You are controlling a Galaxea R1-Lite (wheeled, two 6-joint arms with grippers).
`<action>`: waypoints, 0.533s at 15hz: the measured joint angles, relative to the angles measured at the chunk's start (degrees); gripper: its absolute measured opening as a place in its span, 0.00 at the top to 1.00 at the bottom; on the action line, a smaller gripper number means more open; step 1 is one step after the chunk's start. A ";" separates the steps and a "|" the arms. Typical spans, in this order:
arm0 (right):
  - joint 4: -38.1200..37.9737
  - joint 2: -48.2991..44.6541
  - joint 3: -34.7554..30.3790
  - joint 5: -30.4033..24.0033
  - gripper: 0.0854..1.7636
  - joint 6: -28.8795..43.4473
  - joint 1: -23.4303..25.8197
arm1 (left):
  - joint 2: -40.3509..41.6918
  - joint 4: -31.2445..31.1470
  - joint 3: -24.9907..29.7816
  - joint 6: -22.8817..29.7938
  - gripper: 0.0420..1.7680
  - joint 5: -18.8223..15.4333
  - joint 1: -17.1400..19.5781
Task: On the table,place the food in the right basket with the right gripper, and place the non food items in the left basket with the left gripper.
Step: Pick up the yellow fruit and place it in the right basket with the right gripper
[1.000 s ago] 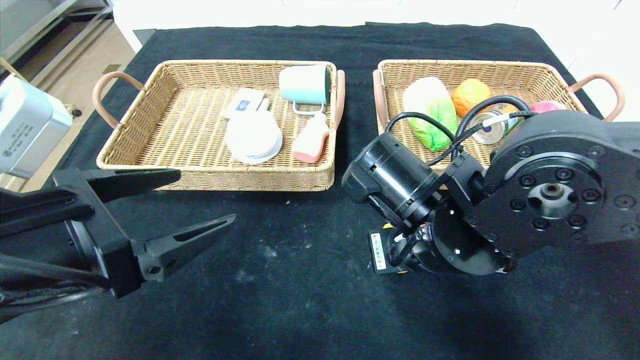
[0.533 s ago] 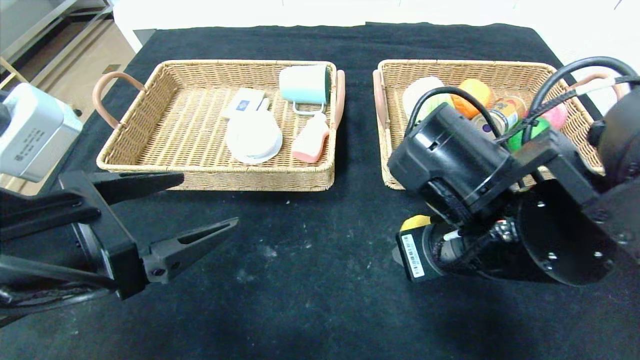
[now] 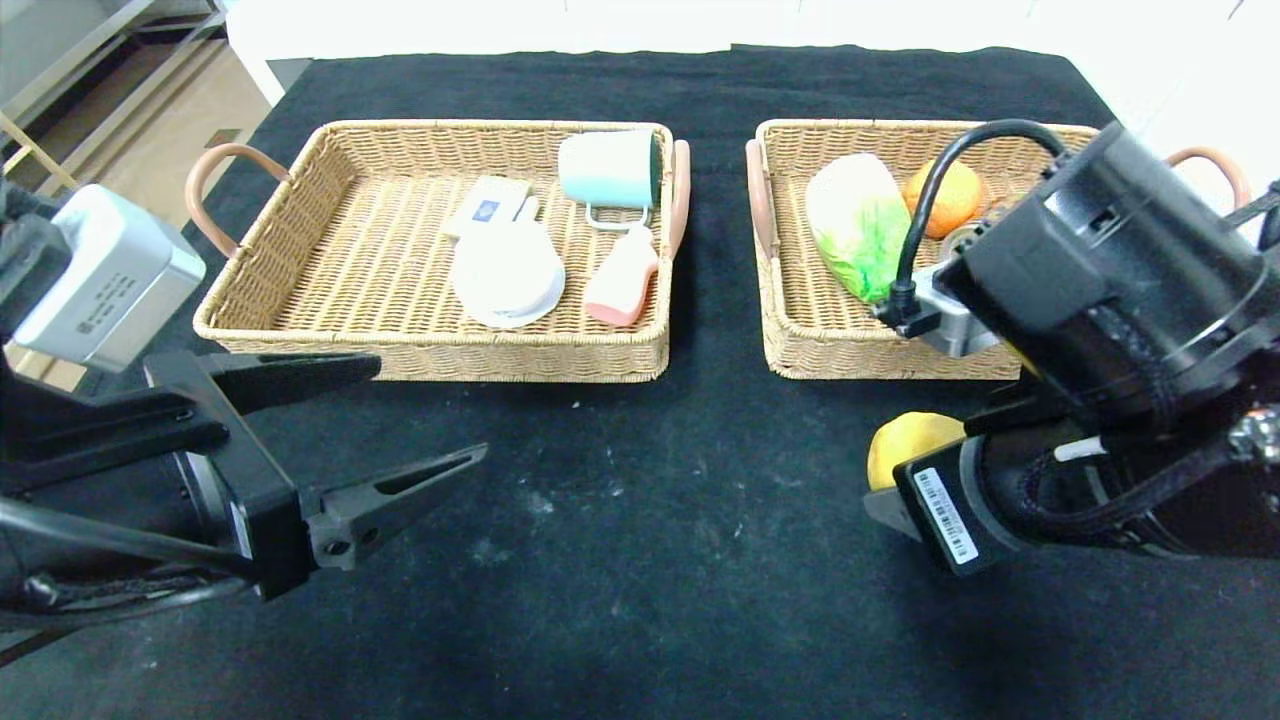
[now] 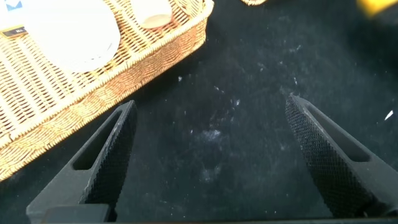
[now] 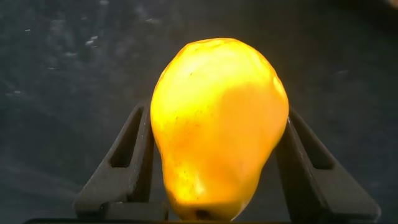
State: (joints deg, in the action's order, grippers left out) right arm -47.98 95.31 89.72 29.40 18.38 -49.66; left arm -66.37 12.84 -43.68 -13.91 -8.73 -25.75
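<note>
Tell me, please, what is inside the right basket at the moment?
The right basket holds a napa cabbage and an orange fruit. The right arm covers the basket's far right part, so anything there is hidden.

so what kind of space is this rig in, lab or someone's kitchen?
Most likely a lab or test bench, not a kitchen. The table is draped in scuffed black cloth, two matching wicker baskets, left basket and right basket, are laid out as sorting bins, and bare metal shelving stands at the side.

Head camera looks down on the table (image 3: pixel 620 560); wrist cameras look close, seemingly downward.
</note>
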 joint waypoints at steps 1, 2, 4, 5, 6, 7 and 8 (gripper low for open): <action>0.44 -0.77 -0.01 -0.02 0.35 -1.38 0.90 | -0.17 0.15 0.00 0.00 0.03 0.00 0.00; 1.77 -1.49 -0.01 -0.06 0.35 -3.01 2.07 | -0.33 0.04 0.00 0.00 0.03 0.00 0.00; 4.77 -2.54 -0.04 -1.55 0.35 -6.03 4.57 | -0.50 0.06 0.00 0.00 0.03 0.00 0.00; 6.84 -2.94 -0.06 -2.80 0.35 -7.03 6.07 | -0.56 0.06 0.00 0.00 0.03 0.00 0.00; 8.87 -3.17 -0.09 -3.44 0.35 -7.89 7.39 | -0.59 0.09 0.00 0.00 0.03 0.00 0.00; 10.86 -3.30 -0.09 -3.74 0.35 -8.61 8.61 | -0.63 0.06 0.00 0.00 0.03 0.00 0.00; 12.96 -3.38 -0.09 -4.08 0.35 -9.46 9.84 | -0.63 0.09 0.00 0.00 0.03 0.02 0.00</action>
State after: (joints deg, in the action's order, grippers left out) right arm -35.02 91.93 89.64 25.32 8.92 -39.83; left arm -67.00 12.92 -43.68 -13.91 -8.70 -25.75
